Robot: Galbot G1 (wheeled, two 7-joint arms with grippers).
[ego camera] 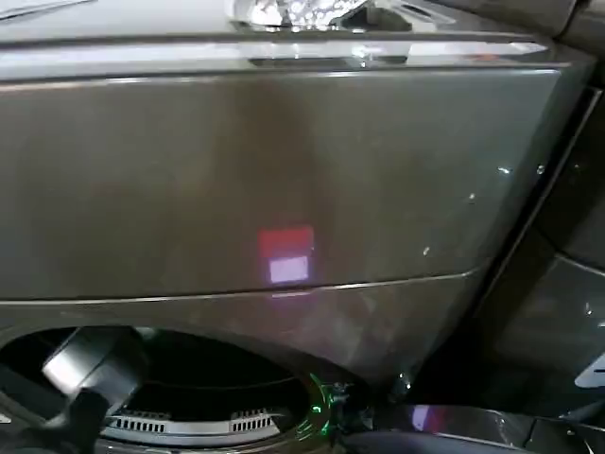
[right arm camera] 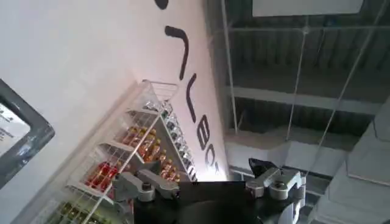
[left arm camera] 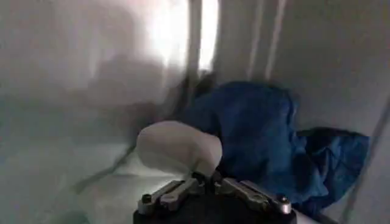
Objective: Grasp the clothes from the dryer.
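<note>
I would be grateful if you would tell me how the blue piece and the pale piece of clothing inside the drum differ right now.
The blue piece is dark and spreads wide, rumpled against the drum wall; the pale piece is light grey-white and bunched into a smaller rounded lump. The pale piece lies right before the left tool, with the blue piece farther back behind it. Both are soft fabric resting together in the dryer.
</note>
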